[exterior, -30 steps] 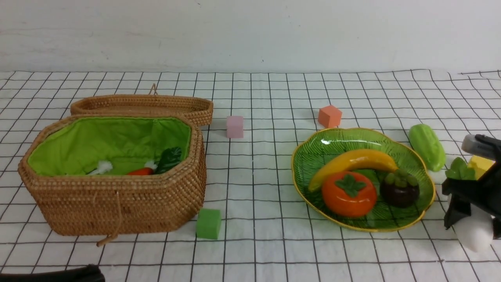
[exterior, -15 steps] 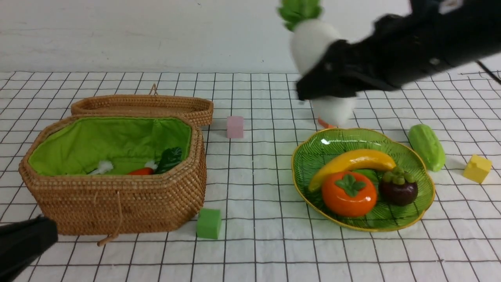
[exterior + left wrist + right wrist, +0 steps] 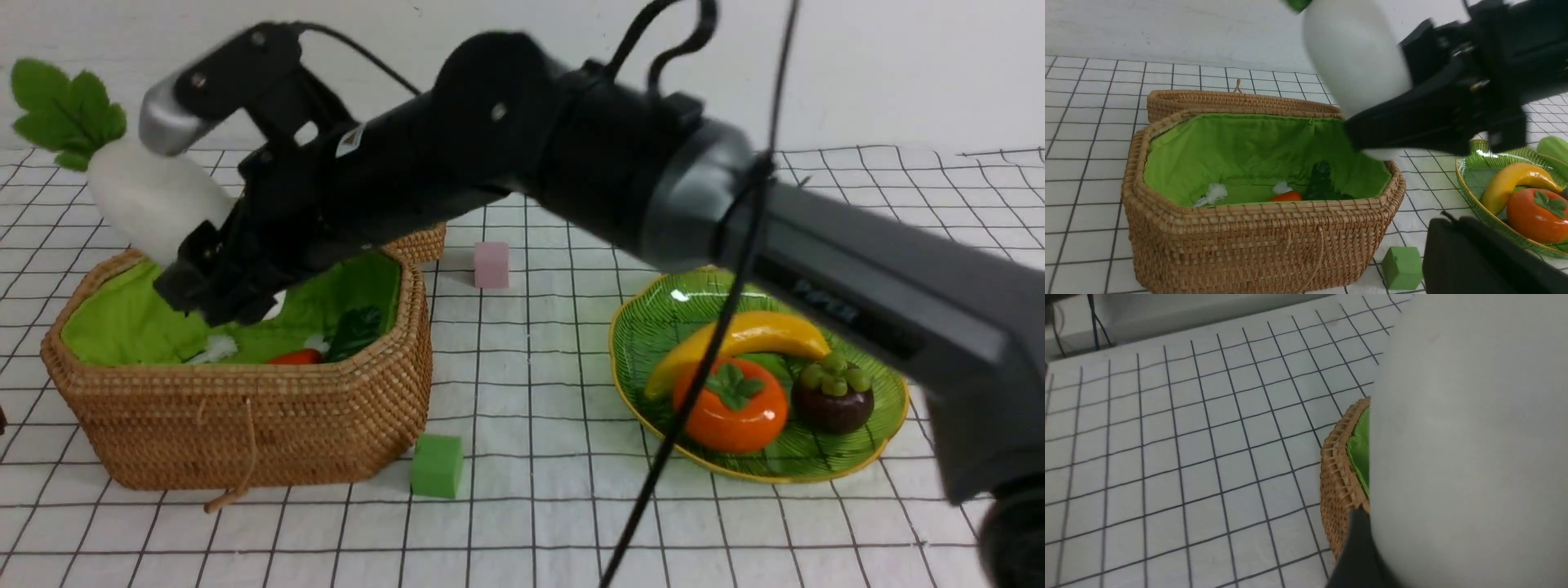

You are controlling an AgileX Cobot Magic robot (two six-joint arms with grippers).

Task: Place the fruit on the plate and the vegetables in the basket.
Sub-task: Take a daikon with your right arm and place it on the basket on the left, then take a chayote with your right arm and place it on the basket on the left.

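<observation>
blocking right side of right wrist view: white radish (image 3: 1466, 457); only sliver of basket (image 3: 1337, 477) rim shows. carrot (image 3: 294, 357) half hidden behind woven rattan wall, on green cloth lining. bumpy gourd (image 3: 1553, 149) cut off at frame edge, beyond plate (image 3: 816, 469). glossy banana (image 3: 751, 335), persimmon (image 3: 731, 408), mangosteen (image 3: 833, 400) on ribbed glass plate. right arm stretched across table; right gripper (image 3: 208, 282) pinching smooth radish, tilted, leaves uppermost, above basket. left gripper (image 3: 1453, 245) dark blur, pressed together.
</observation>
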